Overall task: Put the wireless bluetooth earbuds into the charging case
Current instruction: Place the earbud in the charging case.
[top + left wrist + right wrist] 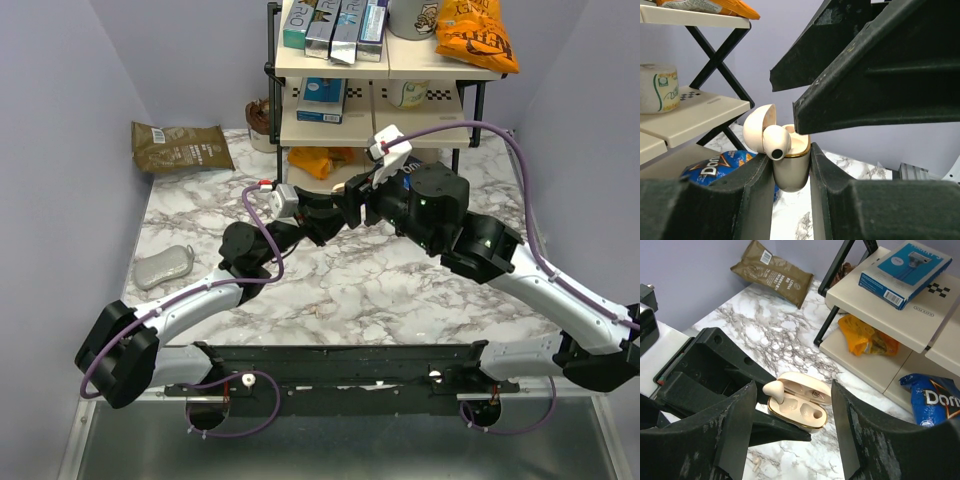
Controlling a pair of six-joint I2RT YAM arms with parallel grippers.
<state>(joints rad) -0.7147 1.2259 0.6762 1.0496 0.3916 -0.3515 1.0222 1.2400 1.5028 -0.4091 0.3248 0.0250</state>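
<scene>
Here, the left gripper point(790, 172) is pinched on the lower body of the charging case point(805, 416), holding it upright above the marble table point(765, 330) with its lid hinged open. The right gripper point(793, 385) hangs just above the case, its fingers spread wide to either side and holding nothing. One cream earbud point(774, 389) rests at the left end of the case, sitting proud of its well and tilted, not seated. The well beside it looks empty. A small pale speck point(756, 463) lies on the marble below the case; it may be the second earbud, but it is too small to tell. A shelf rack point(880, 325) stands beyond the case. The first insertion seems half done: next, the bud likely needs a gentle press down into its well
</scene>
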